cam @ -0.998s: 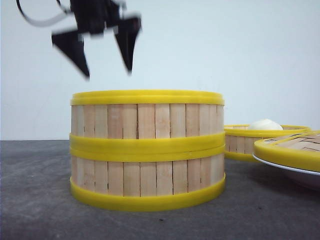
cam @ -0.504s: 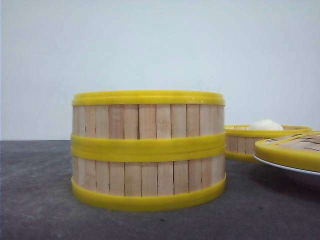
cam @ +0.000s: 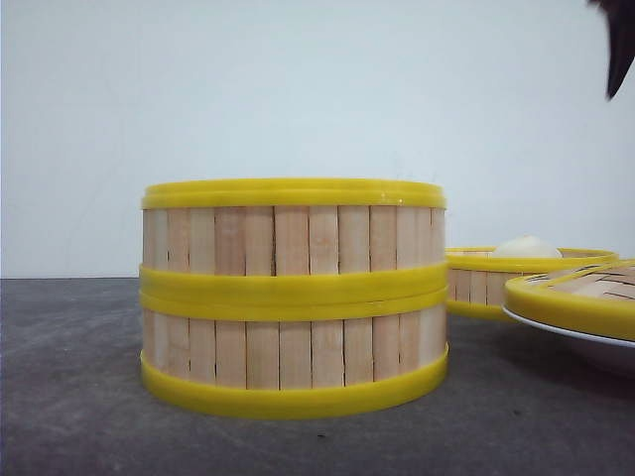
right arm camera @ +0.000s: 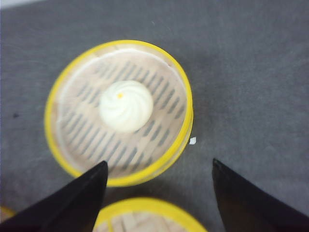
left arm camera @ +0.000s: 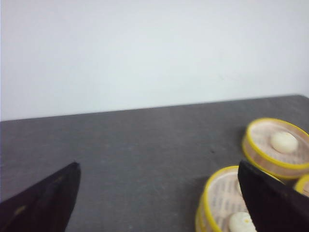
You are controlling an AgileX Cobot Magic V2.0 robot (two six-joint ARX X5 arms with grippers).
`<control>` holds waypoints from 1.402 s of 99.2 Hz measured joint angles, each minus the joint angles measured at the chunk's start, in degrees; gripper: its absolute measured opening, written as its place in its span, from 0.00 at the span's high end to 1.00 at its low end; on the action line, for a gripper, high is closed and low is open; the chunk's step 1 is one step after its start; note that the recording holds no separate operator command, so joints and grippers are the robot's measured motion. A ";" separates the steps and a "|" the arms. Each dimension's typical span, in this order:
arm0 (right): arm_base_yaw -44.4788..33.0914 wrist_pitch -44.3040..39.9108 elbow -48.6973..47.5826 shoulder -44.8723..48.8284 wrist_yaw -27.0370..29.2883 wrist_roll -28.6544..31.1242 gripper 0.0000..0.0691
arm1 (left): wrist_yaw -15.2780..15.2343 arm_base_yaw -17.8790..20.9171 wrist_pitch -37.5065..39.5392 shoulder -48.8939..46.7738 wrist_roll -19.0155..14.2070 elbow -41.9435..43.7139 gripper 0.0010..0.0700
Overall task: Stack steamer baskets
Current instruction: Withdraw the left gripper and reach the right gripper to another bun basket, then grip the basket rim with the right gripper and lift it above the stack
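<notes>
A dark grey worktop (cam: 79,416) fills the lower part of the front view. On it, at centre, stands a stack of two steamer baskets (cam: 294,297). At right, further back, sits a single steamer basket (cam: 496,280) with a white bun inside. At the right edge rests a white plate (cam: 595,342).

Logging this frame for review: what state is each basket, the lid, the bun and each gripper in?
Two-basket stack: upright, one basket on another, topmost uncovered.
Third basket: alone on the table, unstacked, uncovered.
Bun: sitting in the third basket.
Lid: resting on the white plate.
Left gripper: open, empty.
Right gripper: open, empty, above the third basket.
</notes>
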 joint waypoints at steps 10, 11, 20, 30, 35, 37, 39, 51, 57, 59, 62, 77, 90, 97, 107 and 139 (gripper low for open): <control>0.07 -4.24 6.51 8.37 0.09 0.13 0.39 | -1.42 0.00 0.63 -5.38 0.00 -6.43 0.09; 0.07 -4.55 6.97 9.16 0.11 0.20 0.39 | -1.60 0.00 0.74 -5.86 0.00 -7.15 0.09; 0.52 -5.81 9.75 15.32 0.13 0.59 0.40 | -3.34 0.00 2.25 -9.81 0.00 -13.57 0.09; 0.92 -5.97 10.08 20.15 0.22 1.60 0.42 | -3.65 0.00 3.45 -13.55 -0.17 -19.10 0.10; 1.01 -6.21 10.08 21.84 1.11 2.01 0.45 | -3.65 0.00 3.43 -15.10 -0.72 -20.90 0.10; 1.05 -6.23 10.08 22.34 1.49 2.12 0.47 | -3.67 0.00 3.45 -15.61 -1.05 -21.42 0.10; 1.09 -6.21 10.08 22.86 1.73 2.27 0.49 | -3.74 0.00 3.45 -16.04 -1.42 -21.84 0.10; 1.11 -6.05 10.10 24.55 2.93 2.71 0.53 | -4.07 0.00 3.56 -16.98 -2.64 -22.73 0.10; 1.11 -5.42 10.10 25.20 2.97 2.97 0.53 | -4.22 0.00 4.15 -16.94 -2.67 -22.77 0.10; 1.11 -5.05 10.10 25.38 2.97 3.04 0.53 | -4.24 0.00 4.50 -16.94 -2.67 -22.82 0.10; 1.11 -4.63 10.10 25.57 3.13 3.08 0.53 | -4.24 0.00 5.03 -16.94 -2.67 -22.82 0.10; 1.11 -3.48 10.25 26.34 3.58 3.78 0.65 | -4.59 0.00 5.92 -16.90 -2.67 -22.84 0.10; 1.11 -3.98 10.25 27.41 4.48 4.13 0.69 | -5.86 0.00 5.90 -16.90 -2.62 -22.88 0.10; 1.14 -4.46 10.25 28.02 4.63 4.31 0.70 | -5.90 0.00 5.90 -16.90 -2.40 -22.88 0.10; 1.14 -5.51 10.25 28.44 4.61 4.39 0.72 | -5.90 0.00 5.90 -16.90 -2.10 -22.88 0.10; 1.55 -4.81 10.27 28.44 4.81 5.73 0.96 | -5.92 0.00 5.88 -16.90 -1.55 -22.88 0.10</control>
